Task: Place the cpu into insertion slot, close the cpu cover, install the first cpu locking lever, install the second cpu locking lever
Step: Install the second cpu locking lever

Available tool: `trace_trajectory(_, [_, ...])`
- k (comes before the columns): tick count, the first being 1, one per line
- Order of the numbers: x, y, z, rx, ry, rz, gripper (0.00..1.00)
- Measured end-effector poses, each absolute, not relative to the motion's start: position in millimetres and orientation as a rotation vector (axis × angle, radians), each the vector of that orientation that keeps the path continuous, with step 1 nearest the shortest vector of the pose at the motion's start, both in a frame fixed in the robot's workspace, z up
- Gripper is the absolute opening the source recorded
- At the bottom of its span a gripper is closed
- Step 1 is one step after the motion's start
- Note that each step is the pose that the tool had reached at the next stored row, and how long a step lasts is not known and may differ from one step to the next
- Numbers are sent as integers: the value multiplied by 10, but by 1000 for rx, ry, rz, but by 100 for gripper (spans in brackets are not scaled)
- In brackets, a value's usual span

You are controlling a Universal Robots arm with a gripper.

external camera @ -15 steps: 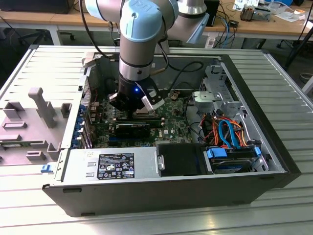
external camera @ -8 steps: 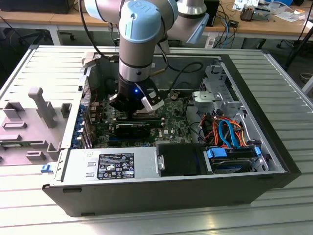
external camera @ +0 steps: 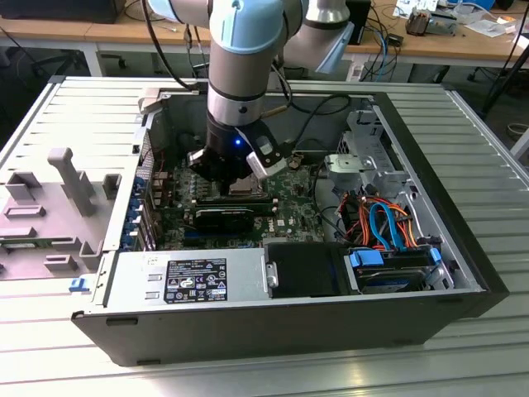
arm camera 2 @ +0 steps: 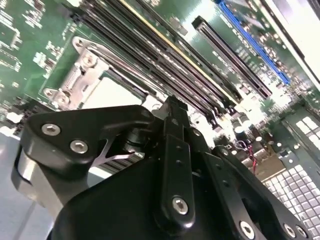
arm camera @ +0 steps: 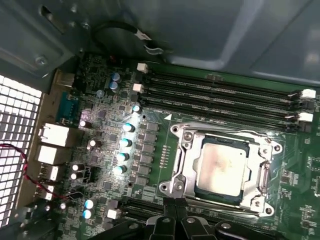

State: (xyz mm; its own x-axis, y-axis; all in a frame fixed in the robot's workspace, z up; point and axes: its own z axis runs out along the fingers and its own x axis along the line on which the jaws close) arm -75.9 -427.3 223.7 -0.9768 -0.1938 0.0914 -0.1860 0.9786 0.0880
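The cpu [arm camera: 222,167] lies flat in the insertion slot [arm camera: 261,202] on the green board, its silver-grey top showing. The cpu cover [arm camera: 186,161] sits down over it, framing the chip with its square window. Thin wire levers run along two sides of the socket. My gripper [arm camera: 175,209] hovers just beside the socket's edge, its two black fingertips pressed together with nothing between them. In the second wrist view the gripper [arm camera 2: 172,112] stands over the board close to the cover [arm camera 2: 80,80] and the chip [arm camera 2: 117,92]. In the exterior view the gripper [external camera: 230,184] reaches down inside the open computer case.
Long black memory slots [arm camera: 225,95] flank the socket. A black card [external camera: 231,217] lies just in front of the gripper, with the power supply [external camera: 186,277] beyond it. Orange and blue cables [external camera: 380,219] and a drive cage [external camera: 364,161] fill the exterior view's right. Case walls enclose everything.
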Motion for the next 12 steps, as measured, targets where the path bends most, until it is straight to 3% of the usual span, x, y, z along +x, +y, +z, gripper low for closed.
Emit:
trace_trajectory(10, [-508, -4266, 2224, 283, -3003, -122, 11])
trace_trajectory(12, [-446, -4263, 2231, 266, -3003, -96, 11])
